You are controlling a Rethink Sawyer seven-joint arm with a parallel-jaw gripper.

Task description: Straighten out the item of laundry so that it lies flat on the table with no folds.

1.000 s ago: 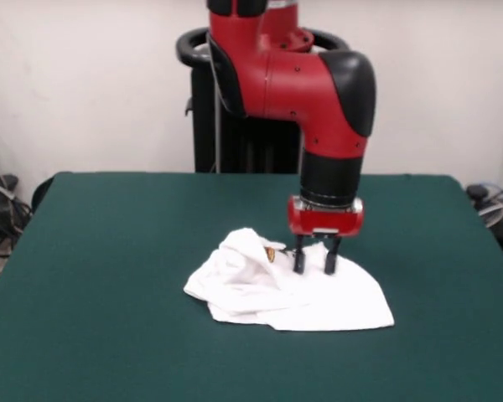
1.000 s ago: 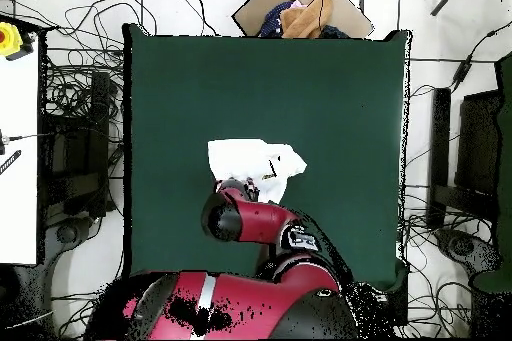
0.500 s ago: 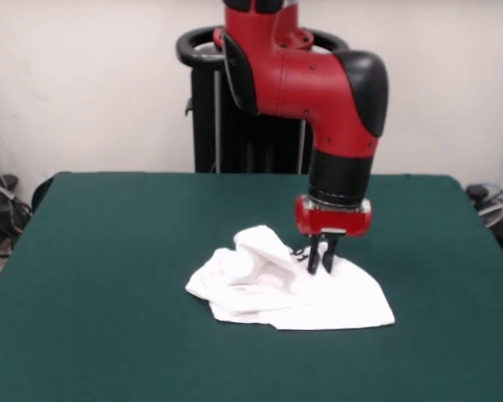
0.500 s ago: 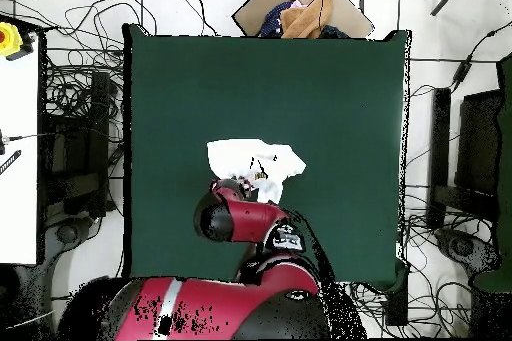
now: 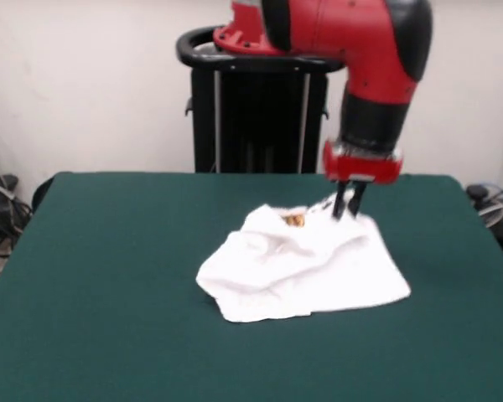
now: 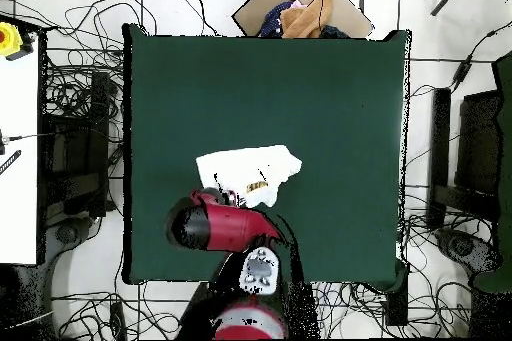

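The item of laundry [image 5: 306, 266] is a white shirt lying crumpled and folded over itself near the middle of the dark green table [image 5: 109, 293]. A small orange print shows near its far edge. My gripper [image 5: 345, 213] is shut on the shirt's far right edge and holds that edge raised a little off the table. In the overhead view the shirt [image 6: 250, 169] lies just beyond the red arm [image 6: 215, 227], which hides the gripper. The table [image 6: 300, 87] is much bigger than the shirt.
The black pedestal [image 5: 260, 109] stands behind the table. An open cardboard box [image 6: 300, 12] with cloth in it sits past the table's far edge in the overhead view. Cables lie on the floor all around, and a white bench [image 6: 18, 157] stands to the left.
The gripper went from open over the shirt to shut on it, then rose and moved back and right in the front view, dragging the shirt's far edge with it.
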